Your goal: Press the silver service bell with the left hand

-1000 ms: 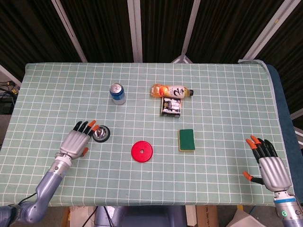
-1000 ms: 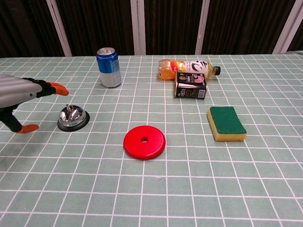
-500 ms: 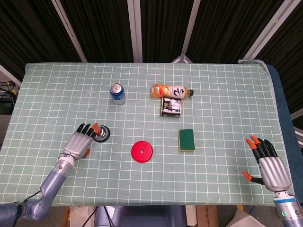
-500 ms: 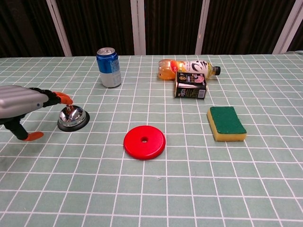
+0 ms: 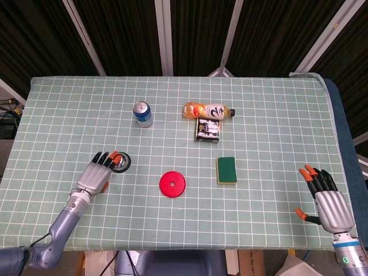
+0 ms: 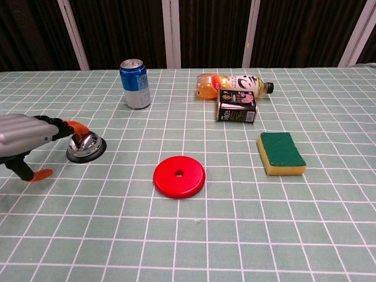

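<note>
The silver service bell [image 5: 122, 164] on its black base stands at the table's left front; in the chest view the bell [image 6: 88, 147] is at the left. My left hand [image 5: 95, 175] lies flat and low beside it, fingers stretched out, and its orange fingertips [image 6: 75, 127] rest on the bell's top, hiding the button. The left hand [image 6: 26, 138] holds nothing. My right hand [image 5: 328, 201] hovers at the table's front right corner with its fingers spread and empty; the chest view does not show it.
A blue can [image 6: 135, 83] stands behind the bell. An orange drink bottle [image 6: 232, 85] lies at the back centre with a dark box [image 6: 237, 106] in front of it. A red disc [image 6: 179, 177] and a green-yellow sponge [image 6: 281, 153] lie mid-table.
My left hand has dropped and moved slightly right and towards the table's front, from hovering beside the bell to resting its fingertips on the bell's top. The bell has shifted slightly left. The right hand is still.
</note>
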You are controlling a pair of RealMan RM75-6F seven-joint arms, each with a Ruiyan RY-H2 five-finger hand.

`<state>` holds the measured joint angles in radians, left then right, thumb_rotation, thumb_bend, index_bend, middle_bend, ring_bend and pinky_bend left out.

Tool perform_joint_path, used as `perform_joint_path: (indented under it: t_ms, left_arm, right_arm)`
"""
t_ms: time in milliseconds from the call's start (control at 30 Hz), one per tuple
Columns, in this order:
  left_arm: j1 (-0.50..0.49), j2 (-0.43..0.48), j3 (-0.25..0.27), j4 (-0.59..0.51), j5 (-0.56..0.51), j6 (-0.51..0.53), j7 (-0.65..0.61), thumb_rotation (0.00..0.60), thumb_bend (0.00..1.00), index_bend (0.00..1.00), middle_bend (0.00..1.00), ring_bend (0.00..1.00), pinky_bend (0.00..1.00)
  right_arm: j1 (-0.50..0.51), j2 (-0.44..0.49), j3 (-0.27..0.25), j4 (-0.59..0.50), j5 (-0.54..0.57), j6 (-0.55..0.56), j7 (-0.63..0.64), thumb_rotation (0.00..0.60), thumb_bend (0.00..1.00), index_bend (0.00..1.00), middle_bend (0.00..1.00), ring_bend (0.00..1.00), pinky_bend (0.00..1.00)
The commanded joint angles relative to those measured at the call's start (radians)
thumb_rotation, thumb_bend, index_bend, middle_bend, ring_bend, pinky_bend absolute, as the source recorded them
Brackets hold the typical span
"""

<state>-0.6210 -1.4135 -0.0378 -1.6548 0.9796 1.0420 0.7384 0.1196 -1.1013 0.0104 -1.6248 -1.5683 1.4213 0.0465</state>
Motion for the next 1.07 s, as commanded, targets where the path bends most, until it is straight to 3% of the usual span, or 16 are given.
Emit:
perform_joint_path:
  t_ms: [33, 200, 300, 400, 533, 600, 833, 1067]
  left_arm:
    - [-0.014, 0.031, -0.042, -0.051, 0.037, 0.029, -0.031, 0.6, 0.5, 0.0, 0.0, 0.0, 0.0]
    - [-0.011, 0.082, -0.085, -0.147, 0.069, 0.085, -0.07, 0.6, 0.32, 0.0, 0.0, 0.0, 0.0]
    - [0.013, 0.128, -0.075, -0.214, 0.082, 0.128, -0.067, 0.6, 0.23, 0.0, 0.0, 0.0, 0.0]
    - [0.071, 0.188, -0.03, -0.283, 0.132, 0.195, -0.076, 0.6, 0.19, 0.0, 0.0, 0.0, 0.0]
    - [0.202, 0.274, 0.071, -0.332, 0.245, 0.318, -0.166, 0.6, 0.19, 0.0, 0.0, 0.0, 0.0]
    - [0.267, 0.303, 0.12, -0.316, 0.312, 0.372, -0.235, 0.6, 0.19, 0.0, 0.0, 0.0, 0.0]
    - [0.394, 0.323, 0.196, -0.177, 0.41, 0.465, -0.385, 0.6, 0.19, 0.0, 0.0, 0.0, 0.0]
    - [0.443, 0.322, 0.192, -0.093, 0.452, 0.489, -0.469, 0.6, 0.19, 0.0, 0.0, 0.0, 0.0]
  right_arm:
    - [0.0, 0.0, 0.001, 0.001, 0.0, 0.001, 0.0, 0.6, 0.22, 0.0, 0.0, 0.0, 0.0]
    - [-0.002, 0.002, 0.001, 0.002, 0.0, 0.004, 0.004, 0.6, 0.22, 0.0, 0.0, 0.0, 0.0]
    - [-0.002, 0.003, 0.001, 0.003, 0.001, 0.004, 0.006, 0.6, 0.22, 0.0, 0.0, 0.0, 0.0]
    - [-0.002, 0.003, 0.002, 0.004, 0.0, 0.005, 0.004, 0.6, 0.22, 0.0, 0.0, 0.0, 0.0]
    - [-0.003, -0.001, 0.0, 0.007, -0.005, 0.008, -0.01, 0.6, 0.22, 0.0, 0.0, 0.0, 0.0]
    - [-0.004, -0.005, 0.0, 0.01, -0.008, 0.012, -0.02, 0.6, 0.22, 0.0, 0.0, 0.0, 0.0]
    - [-0.006, -0.009, 0.002, 0.01, -0.004, 0.015, -0.033, 0.6, 0.22, 0.0, 0.0, 0.0, 0.0]
    - [-0.004, -0.008, 0.002, 0.009, -0.002, 0.008, -0.036, 0.6, 0.22, 0.0, 0.0, 0.0, 0.0]
